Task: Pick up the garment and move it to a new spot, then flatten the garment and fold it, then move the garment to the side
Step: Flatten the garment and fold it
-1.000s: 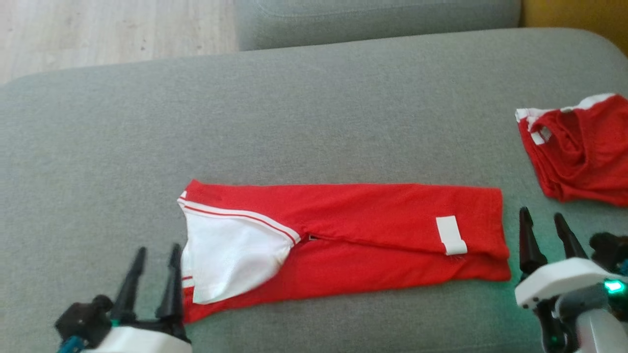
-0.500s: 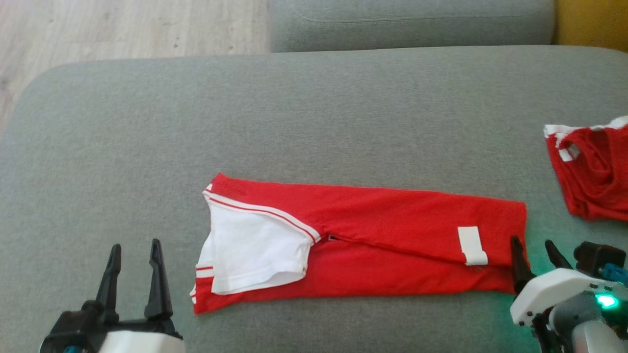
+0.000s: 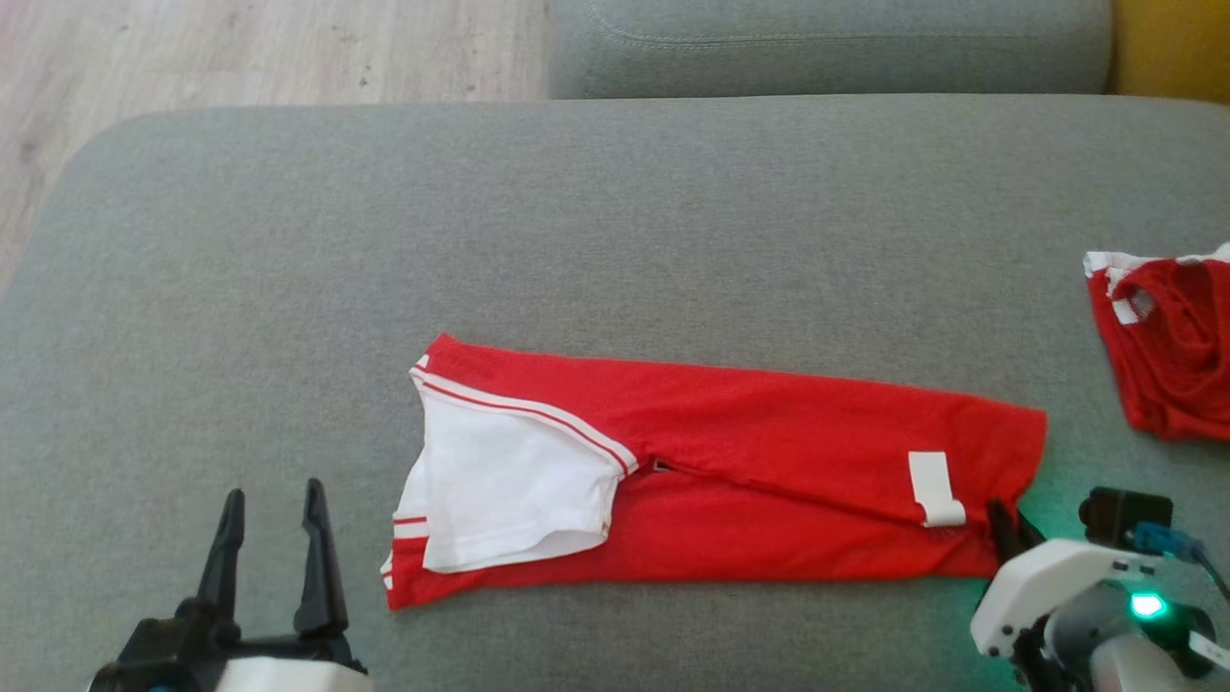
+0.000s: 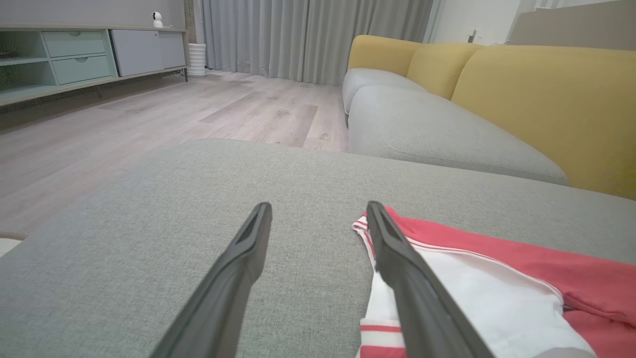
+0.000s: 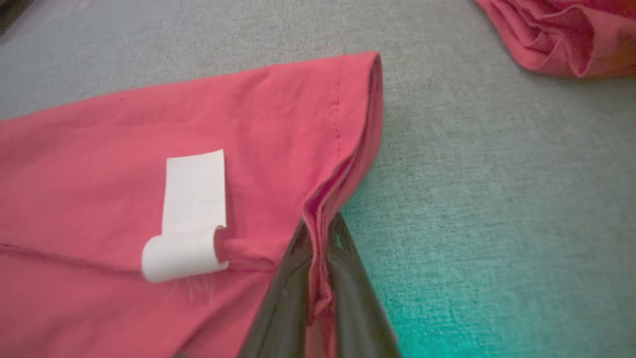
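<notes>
The garment [image 3: 730, 461] is a red shirt with a white sleeve, folded into a long band across the grey sofa cushion [image 3: 577, 231]. A white label [image 3: 934, 488] curls near its right end. My right gripper [image 3: 1004, 529] is shut on the garment's right edge; the right wrist view shows the red hem [image 5: 343, 164] pinched between the dark fingers [image 5: 283, 298]. My left gripper [image 3: 272, 533] stands open just left of the white sleeve [image 4: 477, 298], its right finger [image 4: 397, 258] short of the sleeve's edge, gripping nothing.
A second red garment [image 3: 1168, 346] lies crumpled at the cushion's right edge. Another grey seat [image 3: 826, 48] and a yellow backrest [image 4: 546, 99] lie beyond. Wooden floor [image 3: 240, 48] borders the cushion's far left.
My right gripper has moved onto the garment's right edge and shut on it. The head camera has shifted, so the whole scene sits further right and lower. The left gripper stays open.
</notes>
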{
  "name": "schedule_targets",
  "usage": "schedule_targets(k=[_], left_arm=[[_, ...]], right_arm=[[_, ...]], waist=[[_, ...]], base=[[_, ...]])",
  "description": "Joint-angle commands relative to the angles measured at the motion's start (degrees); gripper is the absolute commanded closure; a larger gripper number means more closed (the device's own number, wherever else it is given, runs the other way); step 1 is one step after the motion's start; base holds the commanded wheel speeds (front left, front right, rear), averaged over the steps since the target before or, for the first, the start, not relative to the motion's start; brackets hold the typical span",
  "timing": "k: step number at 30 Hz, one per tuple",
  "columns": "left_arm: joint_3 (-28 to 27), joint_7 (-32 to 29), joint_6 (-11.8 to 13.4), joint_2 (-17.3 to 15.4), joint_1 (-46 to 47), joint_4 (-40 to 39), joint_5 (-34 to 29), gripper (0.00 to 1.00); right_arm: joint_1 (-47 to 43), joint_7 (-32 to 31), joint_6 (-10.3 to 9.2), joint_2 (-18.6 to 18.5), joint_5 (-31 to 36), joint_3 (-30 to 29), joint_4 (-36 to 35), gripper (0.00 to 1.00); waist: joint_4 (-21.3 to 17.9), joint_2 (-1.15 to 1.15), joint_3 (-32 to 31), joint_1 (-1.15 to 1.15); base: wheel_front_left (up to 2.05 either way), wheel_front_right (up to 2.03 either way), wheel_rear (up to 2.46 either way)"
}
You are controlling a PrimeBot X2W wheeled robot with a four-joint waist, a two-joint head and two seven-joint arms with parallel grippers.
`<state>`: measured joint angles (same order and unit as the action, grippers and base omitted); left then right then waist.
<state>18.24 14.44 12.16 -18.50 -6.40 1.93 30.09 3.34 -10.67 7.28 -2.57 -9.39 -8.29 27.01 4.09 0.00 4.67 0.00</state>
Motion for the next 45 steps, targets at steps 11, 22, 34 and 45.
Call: schedule_targets(k=[11,22,34,45], left_arm=[[-0.6,-0.3,0.7,0.5,2.1,-2.2,-1.1,0.0],[0.3,-0.2,0.2,1.2,3.1,-1.7,-0.9,0.0],[1.4,-0.3,-0.5,1.7,4.4,-0.7,-0.9,0.0],[1.7,-0.5,-0.3,1.5,4.0,-1.0,-0.7,0.0]], right_arm=[[5.2,-2.9,0.21,-7.3,-1.4,-4.5,-6.8,1.0],[5.0,-8.4,0.21,-9.4,-2.2,-6.4,-16.4,1.0],[1.6,-11.3,0.21,-3.7,-8.5,13.4,-29.6,1.0],[2.4,-6.8,0.21,-0.4,-14.7,30.2,-23.3,1.0]], waist=[[-3.9,0.0,-0.6,0.0],[-6.1,0.0,-0.3,0.0],[-3.4,0.0,-1.1,0.0],[0.3,0.0,-2.7,0.0]], base=[[0.0,0.0,0.0],[0.0,0.0,0.0],[0.0,0.0,0.0],[0.0,0.0,0.0]])
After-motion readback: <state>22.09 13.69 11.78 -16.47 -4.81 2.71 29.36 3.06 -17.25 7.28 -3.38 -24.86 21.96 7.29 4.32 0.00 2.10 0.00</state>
